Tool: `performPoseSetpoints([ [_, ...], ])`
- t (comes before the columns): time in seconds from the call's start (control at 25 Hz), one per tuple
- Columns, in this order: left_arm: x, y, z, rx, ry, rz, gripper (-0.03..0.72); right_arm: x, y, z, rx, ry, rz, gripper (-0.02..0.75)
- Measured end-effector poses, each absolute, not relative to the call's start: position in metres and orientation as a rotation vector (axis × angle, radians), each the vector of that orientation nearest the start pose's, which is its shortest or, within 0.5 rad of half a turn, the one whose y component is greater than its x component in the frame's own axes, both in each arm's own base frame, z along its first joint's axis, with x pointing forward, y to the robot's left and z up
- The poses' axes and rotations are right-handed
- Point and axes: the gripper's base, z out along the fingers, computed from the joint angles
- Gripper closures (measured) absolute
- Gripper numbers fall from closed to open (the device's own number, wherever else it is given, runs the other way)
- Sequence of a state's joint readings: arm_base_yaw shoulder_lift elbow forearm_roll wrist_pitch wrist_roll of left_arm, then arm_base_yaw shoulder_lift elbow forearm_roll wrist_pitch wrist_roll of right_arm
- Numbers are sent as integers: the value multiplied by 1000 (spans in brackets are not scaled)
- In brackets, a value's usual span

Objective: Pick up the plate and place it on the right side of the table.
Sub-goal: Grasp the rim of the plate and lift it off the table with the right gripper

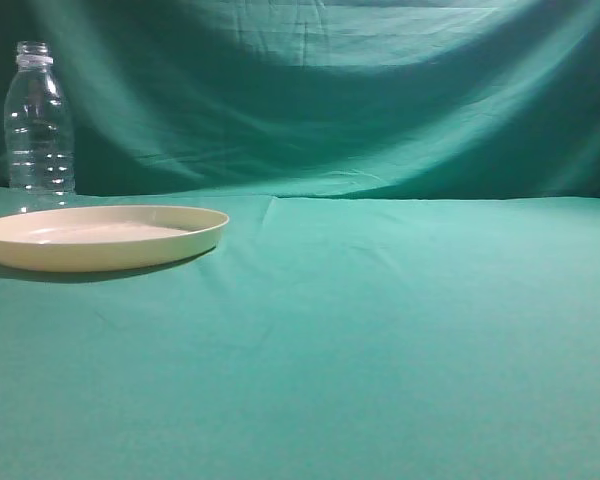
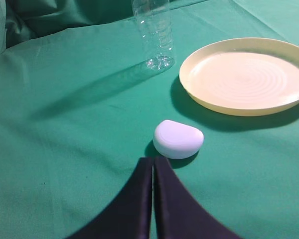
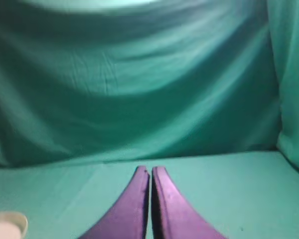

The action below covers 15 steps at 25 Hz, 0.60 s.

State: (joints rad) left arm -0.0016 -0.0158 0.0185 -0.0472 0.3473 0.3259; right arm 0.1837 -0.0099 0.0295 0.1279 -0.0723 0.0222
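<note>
Left wrist view: I see left gripper [image 2: 153, 162] jaws together, gripping nothing. White lidded case [image 2: 178, 139] just ahead at 12. Clear bottle [image 2: 154, 35] upright beyond, looks empty. Plate [image 2: 245, 74] at 2 on table [image 2: 65, 149], empty. Right gripper [image 3: 150, 172] jaws together, empty.

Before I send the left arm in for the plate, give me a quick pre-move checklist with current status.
1. Plate lying flat and empty: ok.
2. Left gripper open for a grasp: not ok, fingers shut together.
3. Path clear: not ok, small white object lies right ahead of the gripper.
4. Bottle apart from the plate: ok, standing upright beside it.
5. Right side of the table free for placing: ok.
6. Right gripper out of the way: ok, shut, holding nothing.
</note>
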Motion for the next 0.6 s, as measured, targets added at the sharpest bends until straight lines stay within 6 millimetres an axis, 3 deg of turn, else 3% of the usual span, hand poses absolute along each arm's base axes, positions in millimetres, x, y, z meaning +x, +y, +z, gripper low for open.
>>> performPoseSetpoints([
  [0.2,53,-2,177,270,1817,182,688,52,10,229,-23,1473,280,738],
  [0.6,53,-2,177,270,1817,182,688,73,20,284,-64,1991,293,738],
])
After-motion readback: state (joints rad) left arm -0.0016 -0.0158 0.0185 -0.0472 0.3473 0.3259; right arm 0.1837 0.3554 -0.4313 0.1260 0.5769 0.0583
